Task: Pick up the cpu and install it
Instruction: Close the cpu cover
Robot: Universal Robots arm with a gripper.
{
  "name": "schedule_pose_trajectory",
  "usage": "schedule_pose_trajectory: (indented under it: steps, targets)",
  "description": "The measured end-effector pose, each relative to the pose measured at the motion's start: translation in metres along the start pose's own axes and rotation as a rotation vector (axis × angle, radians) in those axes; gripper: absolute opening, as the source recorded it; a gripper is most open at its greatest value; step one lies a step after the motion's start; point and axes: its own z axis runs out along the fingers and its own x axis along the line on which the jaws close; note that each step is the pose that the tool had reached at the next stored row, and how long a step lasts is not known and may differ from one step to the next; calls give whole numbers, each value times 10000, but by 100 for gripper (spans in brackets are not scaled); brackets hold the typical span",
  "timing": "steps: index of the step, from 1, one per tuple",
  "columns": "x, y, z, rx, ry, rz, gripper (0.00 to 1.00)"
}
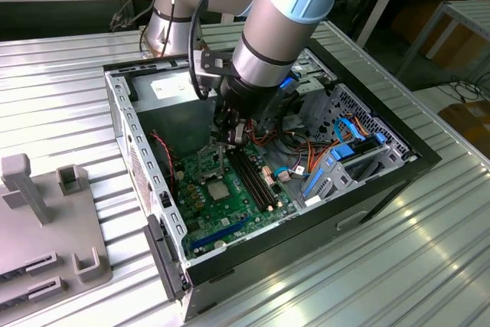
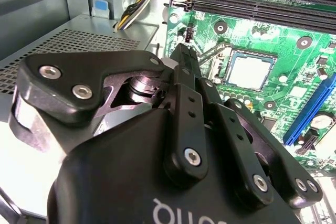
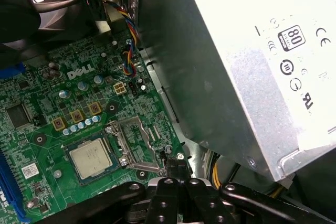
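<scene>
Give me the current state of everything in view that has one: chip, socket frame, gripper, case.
cpu: lying flat in the socket on the green board, silver top up.
socket frame: swung open, standing beside the cpu, not clamped over it.
gripper: fingers together, tip just above the board beside the socket, holding nothing.
computer case: on its side, side panel off, inside exposed.
memory slots: empty.
</scene>
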Motion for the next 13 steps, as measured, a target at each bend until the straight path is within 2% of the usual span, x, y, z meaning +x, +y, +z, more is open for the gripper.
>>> schedule_pose_trajectory:
  steps: [13]
  targets:
    - [0,1,-17,-21,12,4,11]
